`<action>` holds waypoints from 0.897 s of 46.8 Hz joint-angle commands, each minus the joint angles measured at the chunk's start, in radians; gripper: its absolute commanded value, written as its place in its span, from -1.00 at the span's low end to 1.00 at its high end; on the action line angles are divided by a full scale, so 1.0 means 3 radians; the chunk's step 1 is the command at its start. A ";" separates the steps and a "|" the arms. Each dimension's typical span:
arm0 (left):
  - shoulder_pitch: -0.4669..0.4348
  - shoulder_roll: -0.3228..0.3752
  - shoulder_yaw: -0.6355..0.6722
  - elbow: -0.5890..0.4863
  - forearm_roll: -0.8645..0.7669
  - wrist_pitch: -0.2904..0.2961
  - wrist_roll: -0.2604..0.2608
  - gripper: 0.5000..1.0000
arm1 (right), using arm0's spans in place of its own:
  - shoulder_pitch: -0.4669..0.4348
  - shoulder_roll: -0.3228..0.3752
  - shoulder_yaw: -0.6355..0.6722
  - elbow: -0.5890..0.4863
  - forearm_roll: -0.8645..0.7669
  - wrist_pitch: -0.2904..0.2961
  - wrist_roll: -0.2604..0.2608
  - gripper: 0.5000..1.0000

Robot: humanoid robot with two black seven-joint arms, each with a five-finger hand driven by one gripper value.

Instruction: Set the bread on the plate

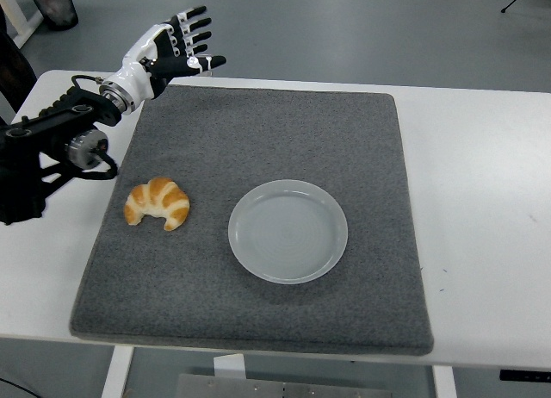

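Bread, a golden croissant, lying at the left of the frame on the grey mat, left of the plate and clearly apart from it. Plate sitting just below the centre of the frame, nothing on it. Left hand raised at the upper left, over the mat's far left corner, well above and away from the bread, fingers spread and holding nothing. Left arm reaching in from the left edge, black, with a loop of cable beside it. No right arm anywhere in view. White table bare on the right.

Judged from this: nothing of the task done yet. Bread untouched, no grasp begun, no contact. All still to come: bringing the hand down over the bread, closing around it, lifting, carrying rightward, setting down inside the plate's rim, letting go.
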 commanded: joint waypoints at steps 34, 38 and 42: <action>-0.0956 0.1548 0.0912 -0.1593 0.4256 -0.1161 -0.0021 0.83 | 0.0004 0.0000 0.0000 0.0016 0.0001 0.0002 0.0001 0.81; -0.0905 0.1497 0.0912 -0.1593 0.4344 -0.1023 0.0005 0.83 | 0.0004 0.0000 0.0005 0.0016 0.0001 0.0007 0.0001 0.81; -0.0839 0.1370 0.0902 -0.1573 0.4344 -0.0905 0.0045 0.83 | 0.0004 0.0000 0.0005 0.0021 0.0006 0.0007 0.0001 0.81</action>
